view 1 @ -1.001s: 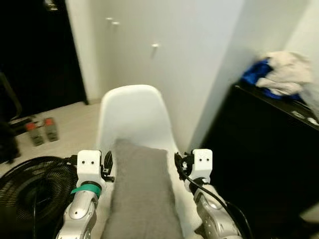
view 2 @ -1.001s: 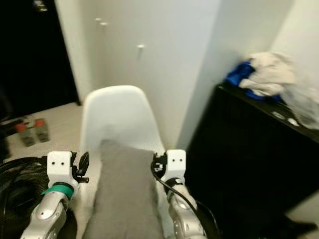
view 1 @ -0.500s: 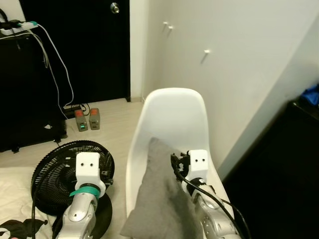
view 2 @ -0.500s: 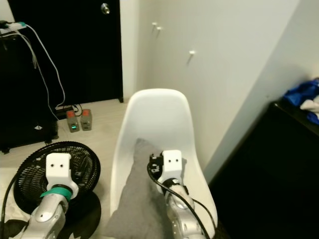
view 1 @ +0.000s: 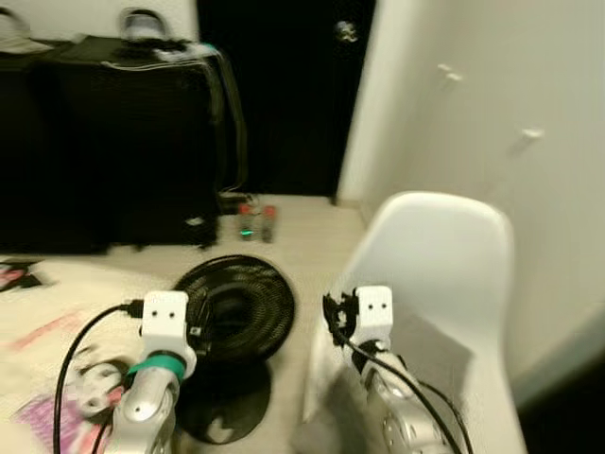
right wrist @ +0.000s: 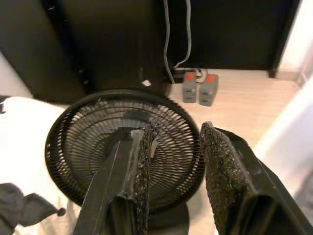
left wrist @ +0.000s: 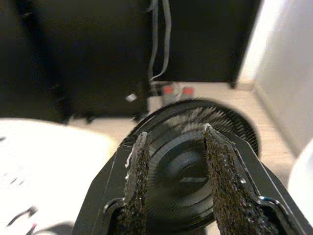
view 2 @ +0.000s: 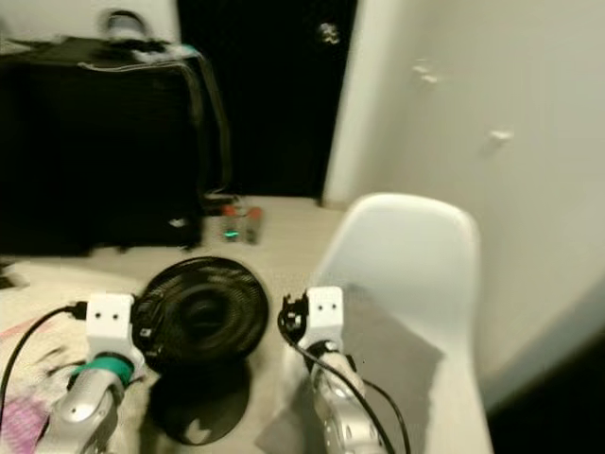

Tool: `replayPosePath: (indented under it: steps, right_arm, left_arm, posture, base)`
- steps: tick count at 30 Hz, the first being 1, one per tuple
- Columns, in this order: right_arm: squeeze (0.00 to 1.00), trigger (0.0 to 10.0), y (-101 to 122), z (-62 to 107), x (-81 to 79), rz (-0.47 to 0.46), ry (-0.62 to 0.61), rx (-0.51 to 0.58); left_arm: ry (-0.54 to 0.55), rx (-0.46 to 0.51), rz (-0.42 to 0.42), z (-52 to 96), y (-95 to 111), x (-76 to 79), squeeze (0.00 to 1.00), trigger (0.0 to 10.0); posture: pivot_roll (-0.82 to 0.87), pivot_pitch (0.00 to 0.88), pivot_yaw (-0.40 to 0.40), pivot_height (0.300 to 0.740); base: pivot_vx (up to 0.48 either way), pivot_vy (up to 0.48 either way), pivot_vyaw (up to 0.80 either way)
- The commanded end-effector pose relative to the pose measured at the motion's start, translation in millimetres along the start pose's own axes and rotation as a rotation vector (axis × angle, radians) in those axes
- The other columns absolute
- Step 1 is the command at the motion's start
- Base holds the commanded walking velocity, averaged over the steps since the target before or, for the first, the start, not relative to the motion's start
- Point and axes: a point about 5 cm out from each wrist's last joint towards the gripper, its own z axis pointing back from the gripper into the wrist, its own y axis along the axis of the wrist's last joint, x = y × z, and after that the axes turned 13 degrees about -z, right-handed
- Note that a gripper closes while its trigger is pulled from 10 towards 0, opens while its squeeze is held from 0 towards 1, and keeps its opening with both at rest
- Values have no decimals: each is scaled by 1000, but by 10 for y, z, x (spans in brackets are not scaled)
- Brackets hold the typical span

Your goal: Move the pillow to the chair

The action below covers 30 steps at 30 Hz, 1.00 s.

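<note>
pillow (view 2: 392, 355) on chair (view 2: 416, 251) seat | fan (view 1: 236, 307) on floor just left of chair | left gripper (left wrist: 173, 161) and right gripper (right wrist: 176, 147) empty, fingers apart, over fan | wall (view 1: 492, 95) right of chair

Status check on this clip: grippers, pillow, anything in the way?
Left gripper and right gripper open, empty, aimed over the floor fan. Grey pillow lies on the white chair. Fan beside the chair.

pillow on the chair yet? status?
Looks done: the grey pillow lies on the seat of the white chair. Nothing in hand: the left gripper and the right gripper are open, both pointing at the black fan on the floor. Nothing obvious left.
</note>
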Motion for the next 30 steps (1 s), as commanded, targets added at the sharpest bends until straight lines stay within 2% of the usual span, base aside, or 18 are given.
replayPosePath:
  steps: [1, 10, 13, 25, 30]
  right_arm:
    - [0, 10000, -46, 28, 52, -5, -21, -12]
    - [0, 10000, -59, 38, 76, -11, -34, -15]
    - [0, 10000, -72, 53, 112, -58, -59, -14]
    - [0, 10000, -84, 56, 133, -76, -73, -24]
    - [0, 10000, -102, 55, 160, -85, -87, -43]
  left_arm:
    - [-22, -11, 5, 9, -12, 49, 0, 10000]
    - [-38, -13, 5, 6, -2, 72, 0, 10000]
    - [-54, -15, 3, -4, 0, 98, 0, 10000]
    - [-57, -6, 8, -27, 23, 113, 0, 10000]
    - [-57, -8, 14, -33, 25, 121, 0, 10000]
  posture:
    - [51, 30, -19, 740]
    - [48, 31, -15, 740]
    - [47, 31, -12, 740]
    - [47, 33, -12, 740]
    - [42, 35, -13, 740]
  base:
    - [0, 0, 800]
    - [0, 0, 800]
    - [0, 0, 0]
    - [0, 0, 0]
    - [0, 0, -800]
